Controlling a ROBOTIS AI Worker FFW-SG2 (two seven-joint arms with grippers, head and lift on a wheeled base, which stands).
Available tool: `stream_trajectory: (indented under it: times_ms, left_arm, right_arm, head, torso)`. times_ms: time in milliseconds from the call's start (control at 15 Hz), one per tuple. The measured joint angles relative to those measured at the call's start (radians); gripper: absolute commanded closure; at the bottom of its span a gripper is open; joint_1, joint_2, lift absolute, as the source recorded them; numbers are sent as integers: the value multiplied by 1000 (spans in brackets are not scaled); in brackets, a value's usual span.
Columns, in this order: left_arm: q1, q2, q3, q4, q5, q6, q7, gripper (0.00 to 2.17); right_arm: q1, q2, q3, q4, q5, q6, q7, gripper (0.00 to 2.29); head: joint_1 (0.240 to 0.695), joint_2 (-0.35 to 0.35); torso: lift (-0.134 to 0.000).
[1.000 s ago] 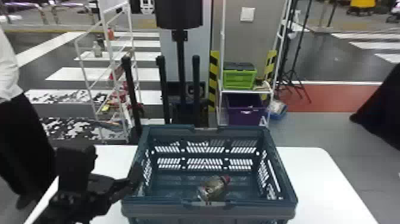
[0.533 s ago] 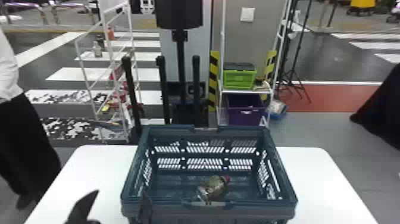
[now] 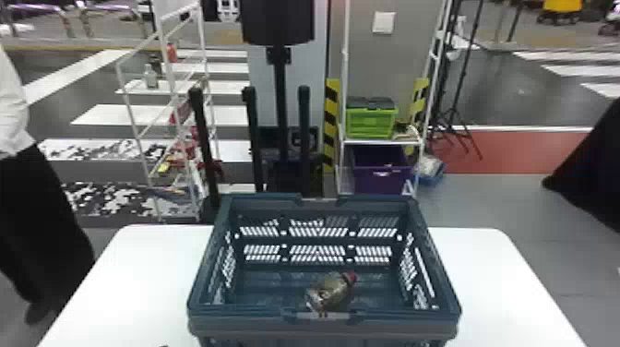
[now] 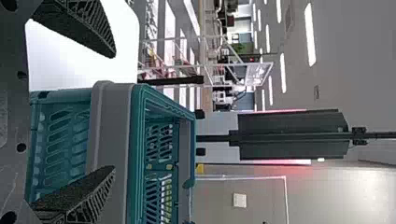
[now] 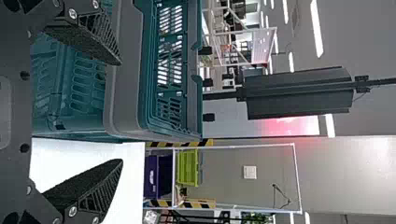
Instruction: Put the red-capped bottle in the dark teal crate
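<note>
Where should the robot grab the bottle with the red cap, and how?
I'd grip the bottle round its middle, from above, a finger on each long side: it lies slanted, its red cap toward the far right, and the crate walls it in.

- Grey wall [image 3: 406, 60] fitted with white plate [image 3: 384, 22].
- Floor [image 3: 489, 207] marked by white stripes [image 3: 161, 114] and red area [image 3: 516, 152].
- Green box [image 3: 371, 123] shelved above purple box [image 3: 380, 180].
- Ceiling [image 4: 350, 37] lit by strip lights [image 4: 309, 35].

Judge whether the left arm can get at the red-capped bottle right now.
Probably yes, from above: the crate is open-topped and the left end effector is open and empty. Its near wall likely blocks a level reach to the bottle.
</note>
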Motion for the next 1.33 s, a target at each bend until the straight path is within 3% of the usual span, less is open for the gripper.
stream_trajectory:
  times_ms: [1333]
  left_arm:
    - [16, 1, 1, 11, 36, -47, 4, 19]
  right_arm:
    - [27, 3, -3, 1, -2, -40, 8, 147]
  head:
    - [499, 0]
  torso:
    - [0]
